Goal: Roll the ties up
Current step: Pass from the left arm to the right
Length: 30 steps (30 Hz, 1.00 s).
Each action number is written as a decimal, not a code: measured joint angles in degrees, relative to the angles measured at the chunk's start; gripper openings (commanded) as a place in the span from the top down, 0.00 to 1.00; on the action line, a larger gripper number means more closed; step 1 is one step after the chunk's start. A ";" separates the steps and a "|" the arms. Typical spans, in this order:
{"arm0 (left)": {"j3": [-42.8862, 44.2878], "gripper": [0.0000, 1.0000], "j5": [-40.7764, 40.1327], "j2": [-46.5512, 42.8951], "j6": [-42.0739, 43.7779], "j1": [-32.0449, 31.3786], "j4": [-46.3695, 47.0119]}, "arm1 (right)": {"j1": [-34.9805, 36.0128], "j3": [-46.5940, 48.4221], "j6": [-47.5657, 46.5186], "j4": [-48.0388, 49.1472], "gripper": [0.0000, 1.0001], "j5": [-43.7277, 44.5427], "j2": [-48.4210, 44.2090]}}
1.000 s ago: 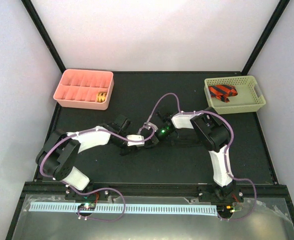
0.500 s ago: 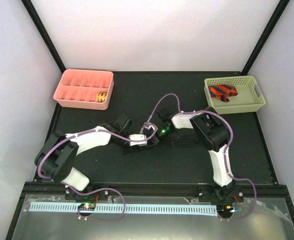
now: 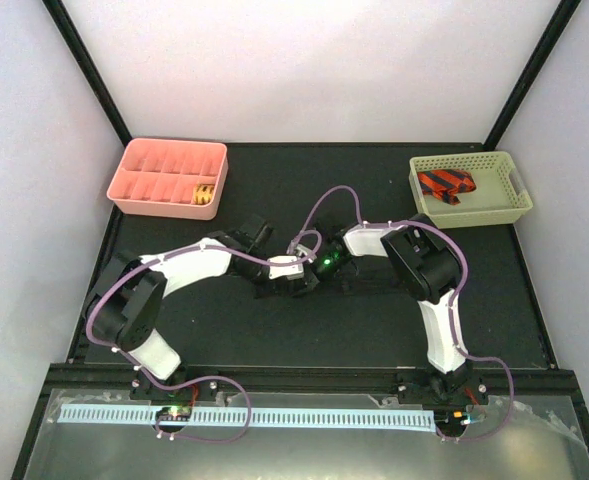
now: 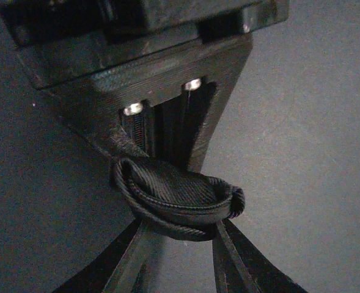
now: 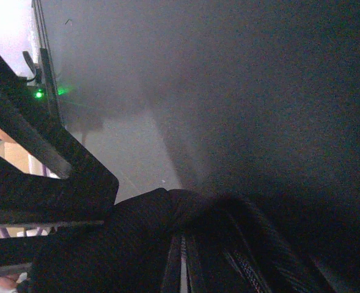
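- Black tie [image 4: 180, 204] is seen coiled into a flattened roll, lodged across the fingertips of the left pincer [image 4: 181, 229].
- The left pincer's jaws are narrowed part-way and the roll is gripped between them; the very tips are hidden under the cloth.
- Directly ahead of that pincer, nose to nose with it, the right pincer [image 4: 163, 152] is found. Its fingers are set close together and touch the roll's far edge.
- Whether anything is clamped by the right pincer cannot be told, its own wrist view being dark and blurred.
- Well beyond the left pincer and to its left, a pink divided tray [image 3: 164, 208] is set, with a yellow patterned roll [image 3: 205, 194] in its nearest right-hand compartment.
- Well beyond the right pincer and to its right, a green basket [image 3: 471, 212] is placed, with a red-and-black striped tie [image 3: 444, 184] lying in it.
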 measured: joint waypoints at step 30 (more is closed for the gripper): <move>11.17 0.70 -0.50 8.09 -3.65 -0.52 -4.66 | -8.09 4.26 -8.55 -14.47 0.69 0.68 -5.99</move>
